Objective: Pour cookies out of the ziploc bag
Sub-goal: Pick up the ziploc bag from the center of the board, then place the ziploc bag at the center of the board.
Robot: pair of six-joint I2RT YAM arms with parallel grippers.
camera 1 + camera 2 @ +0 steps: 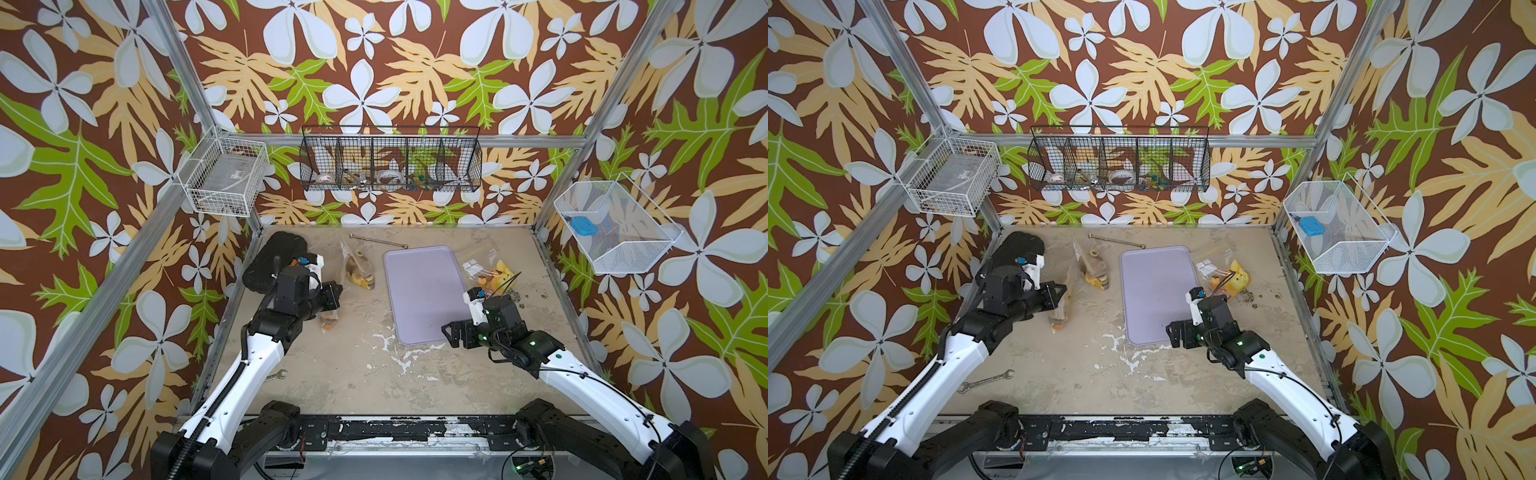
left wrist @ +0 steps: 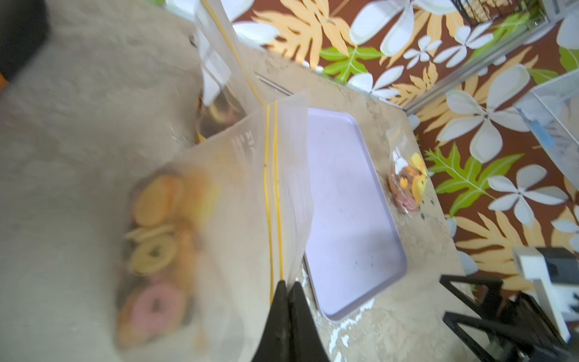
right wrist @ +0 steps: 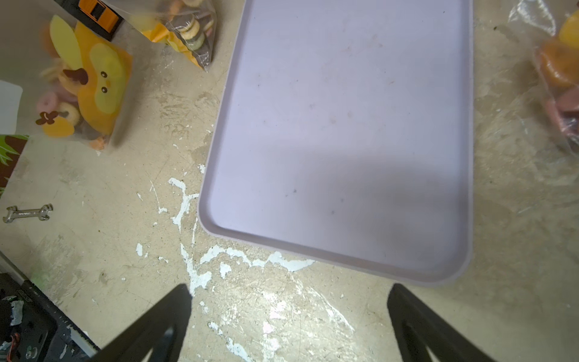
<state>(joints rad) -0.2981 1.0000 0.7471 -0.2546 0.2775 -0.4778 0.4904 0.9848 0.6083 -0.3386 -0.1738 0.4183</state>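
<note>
My left gripper (image 2: 289, 283) is shut on the top edge of a clear ziploc bag (image 2: 238, 194), right at its yellow zip line. The cookies (image 2: 156, 225), tan, orange and pink rings, lie bunched at the bag's far end. In both top views the bag (image 1: 328, 324) (image 1: 1059, 318) hangs below the left gripper (image 1: 337, 297), left of the lavender tray (image 1: 424, 299). My right gripper (image 3: 289, 288) is open and holds nothing. It hovers over bare table by the tray's (image 3: 344, 125) front edge. The left wrist view shows the held bag (image 3: 87, 87) blurred.
A second cookie bag (image 1: 359, 270) lies behind the held one, and a third (image 1: 494, 270) right of the tray. A wrench (image 1: 276, 376) lies front left and a metal rod (image 1: 378, 241) at the back. Wire baskets (image 1: 390, 160) hang on the walls.
</note>
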